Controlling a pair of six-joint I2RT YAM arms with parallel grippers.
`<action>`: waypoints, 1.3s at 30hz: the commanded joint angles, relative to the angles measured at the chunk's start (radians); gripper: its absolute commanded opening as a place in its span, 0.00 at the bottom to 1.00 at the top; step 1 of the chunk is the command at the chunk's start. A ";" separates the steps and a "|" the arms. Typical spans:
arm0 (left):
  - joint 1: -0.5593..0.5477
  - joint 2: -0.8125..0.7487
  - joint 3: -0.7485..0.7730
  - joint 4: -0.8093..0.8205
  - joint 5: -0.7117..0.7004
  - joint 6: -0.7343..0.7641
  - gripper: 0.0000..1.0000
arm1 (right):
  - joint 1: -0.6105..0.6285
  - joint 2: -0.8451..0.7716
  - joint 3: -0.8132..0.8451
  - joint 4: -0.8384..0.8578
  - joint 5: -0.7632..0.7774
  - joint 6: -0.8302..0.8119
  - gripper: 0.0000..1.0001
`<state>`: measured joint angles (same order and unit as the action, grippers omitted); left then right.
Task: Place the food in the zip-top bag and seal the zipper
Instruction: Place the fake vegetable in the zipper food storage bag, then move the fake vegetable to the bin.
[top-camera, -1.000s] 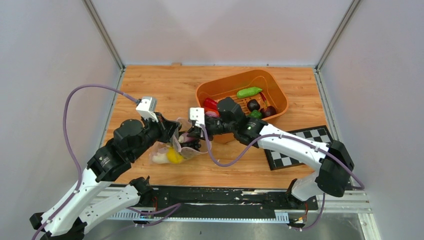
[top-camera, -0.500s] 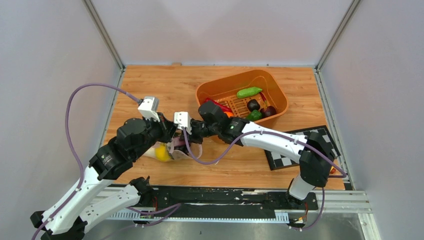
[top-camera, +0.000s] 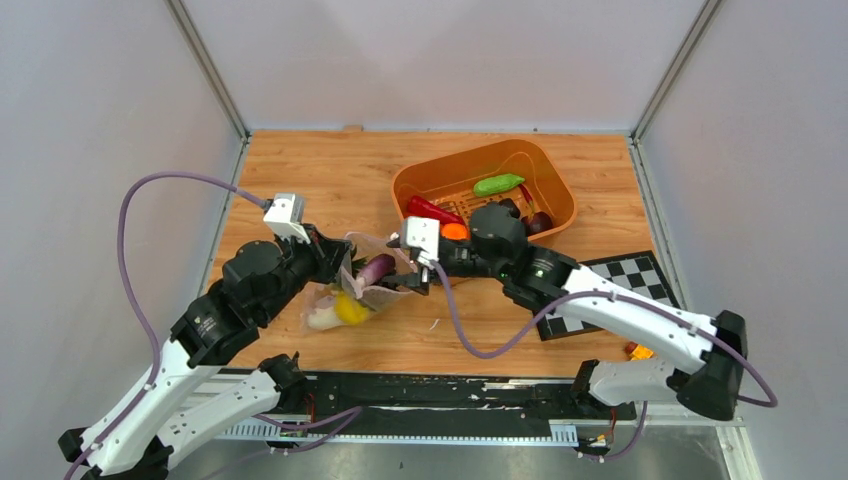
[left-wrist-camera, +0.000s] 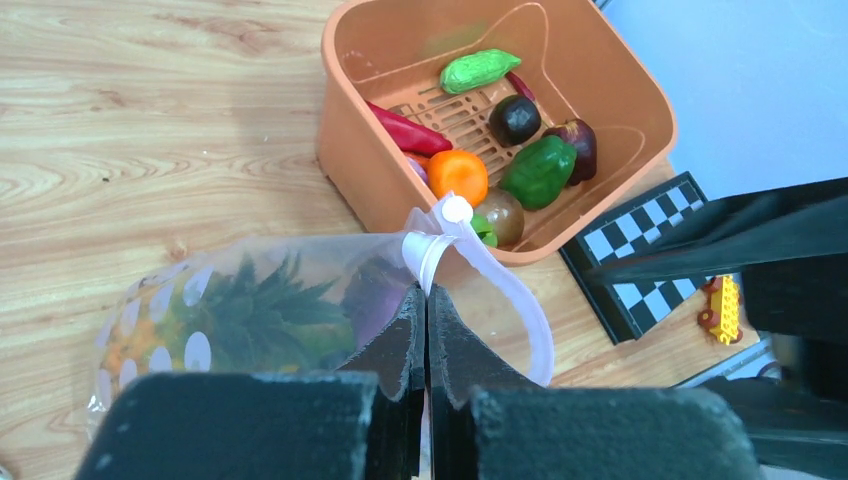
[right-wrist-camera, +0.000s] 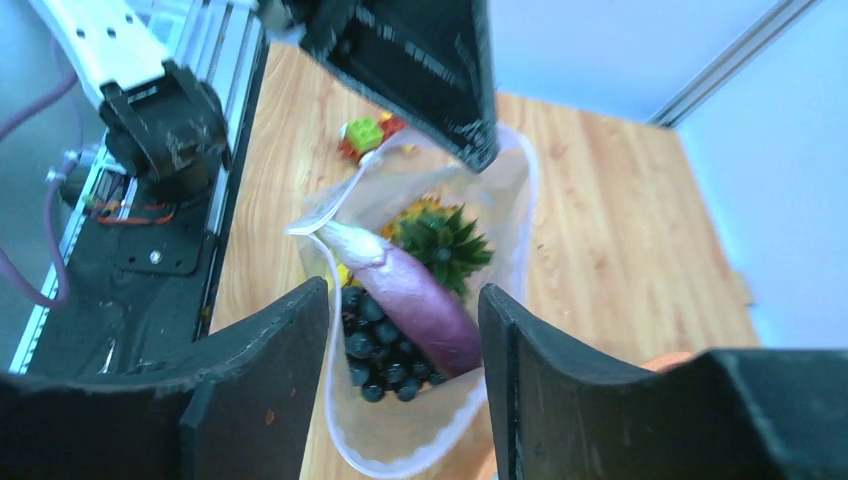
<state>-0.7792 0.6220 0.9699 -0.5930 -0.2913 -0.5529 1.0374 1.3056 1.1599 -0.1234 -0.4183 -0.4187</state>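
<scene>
The zip-top bag lies left of centre with its mouth open toward the right. It holds a pineapple, a purple eggplant, dark grapes, a yellow lemon and a white radish. My left gripper is shut on the zipper at the mouth's edge and holds it up. My right gripper is open and empty, just outside the mouth. In the top view it sits right of the bag.
The orange tub stands at the back right with an orange, a green pepper, a red chili and other toy food. A checkerboard lies right. Toy blocks lie near the bag.
My right gripper reached left into the bag mouth, then drew back to the right, open. The eggplant now lies in the bag. My left gripper kept its hold on the bag.
</scene>
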 joint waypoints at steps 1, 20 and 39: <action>-0.005 0.007 0.017 0.091 -0.011 -0.006 0.01 | -0.003 -0.095 -0.050 0.091 0.092 0.019 0.57; -0.005 0.020 0.011 0.088 -0.024 0.018 0.01 | -0.479 0.245 0.077 -0.065 0.789 0.751 0.76; -0.005 0.053 0.014 0.073 -0.103 0.072 0.00 | -0.705 0.570 0.266 -0.068 0.871 1.227 0.65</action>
<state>-0.7795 0.6632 0.9695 -0.5812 -0.3550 -0.5087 0.3264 1.8420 1.3678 -0.1856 0.3664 0.6708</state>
